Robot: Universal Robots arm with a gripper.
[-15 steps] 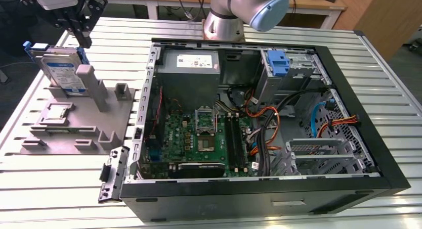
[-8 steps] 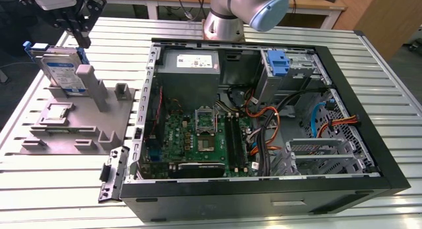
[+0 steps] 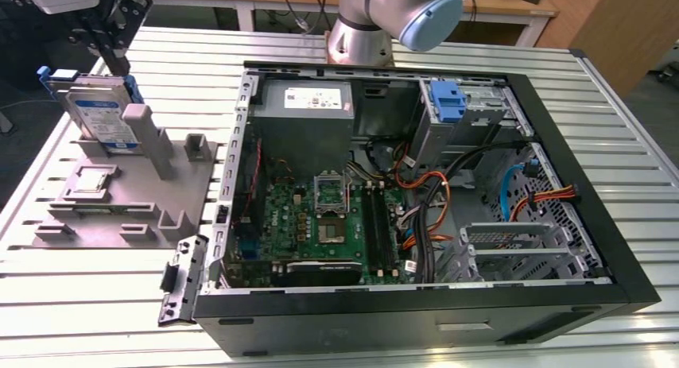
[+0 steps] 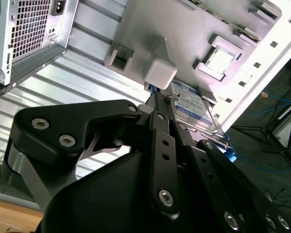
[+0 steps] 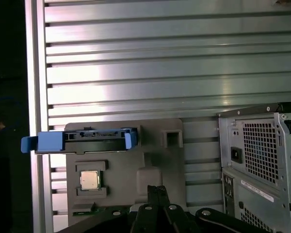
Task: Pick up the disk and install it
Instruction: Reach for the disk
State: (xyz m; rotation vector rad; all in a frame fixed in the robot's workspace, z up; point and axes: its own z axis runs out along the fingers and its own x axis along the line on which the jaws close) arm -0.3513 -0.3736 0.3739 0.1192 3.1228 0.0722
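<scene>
The disk (image 3: 101, 114) stands on edge in a grey holder (image 3: 149, 137) at the exterior view's left, its white-and-blue label facing the camera and a blue bracket around it. In the first wrist view the disk (image 5: 94, 141) is seen edge-on, its blue bracket ends sticking out at both sides. My gripper (image 3: 117, 64) hangs just above the disk's top corner, apart from it. Its two black fingers (image 5: 153, 194) lie pressed together with nothing between them. In the second wrist view the fingertips (image 4: 157, 97) point down at the disk (image 4: 191, 104).
The holder rises from a grey fixture plate (image 3: 117, 201) that also carries a processor chip (image 5: 89, 180). An open computer case (image 3: 626, 265) lies to the exterior view's right, with a power-supply box (image 3: 308, 102) and an upright blue carrier (image 3: 451, 102). The table (image 3: 64, 320) is slatted metal.
</scene>
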